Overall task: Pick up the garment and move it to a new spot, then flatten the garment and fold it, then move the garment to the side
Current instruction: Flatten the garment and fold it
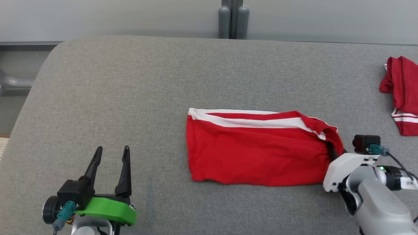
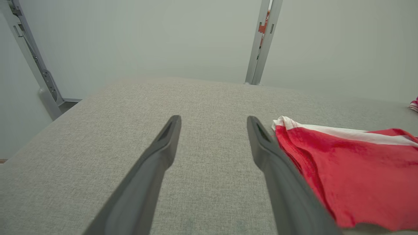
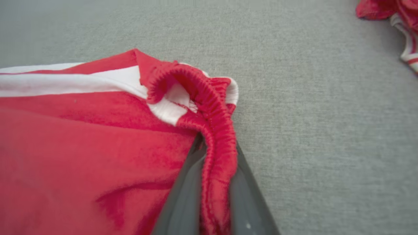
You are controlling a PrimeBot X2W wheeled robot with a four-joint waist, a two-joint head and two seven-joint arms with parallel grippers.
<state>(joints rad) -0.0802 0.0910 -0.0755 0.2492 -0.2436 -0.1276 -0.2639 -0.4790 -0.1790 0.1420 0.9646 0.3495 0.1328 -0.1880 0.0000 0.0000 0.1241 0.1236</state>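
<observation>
Right tool [image 3: 218, 153]: narrow, its two dark fingers pinched on the garment's gathered red waistband [image 3: 219, 130]; the band runs up between them and curls over past the tips.
Grip depth: hard to judge, since cloth hides the fingertips in the head view; it looks as if only the elastic edge is caught.
Right arm [image 1: 375, 202]: pale, at 4 o'clock of the head view, wrist just beside the garment's 3 o'clock end.
Left tool [image 1: 112, 149]: wide, nothing between the fingers, pointing to 12 o'clock over the tabletop at 8 o'clock of the head view, apart from the cloth.
Garment [image 1: 258, 153]: red, lying mostly flat a little toward 4 o'clock from the tabletop's middle, long side running 9 to 3 o'clock, bunched at the 3 o'clock end.
White stripe [image 1: 248, 122]: along the garment's 12 o'clock edge.
Tabletop [image 1: 130, 98]: grey woven cover, rounded corner at 10 o'clock.
Second red garment [image 1: 403, 98]: crumpled at the 2 o'clock edge, white-striped, well apart from the first.
Grey post [image 1: 233, 19]: behind the tabletop at 12 o'clock.
</observation>
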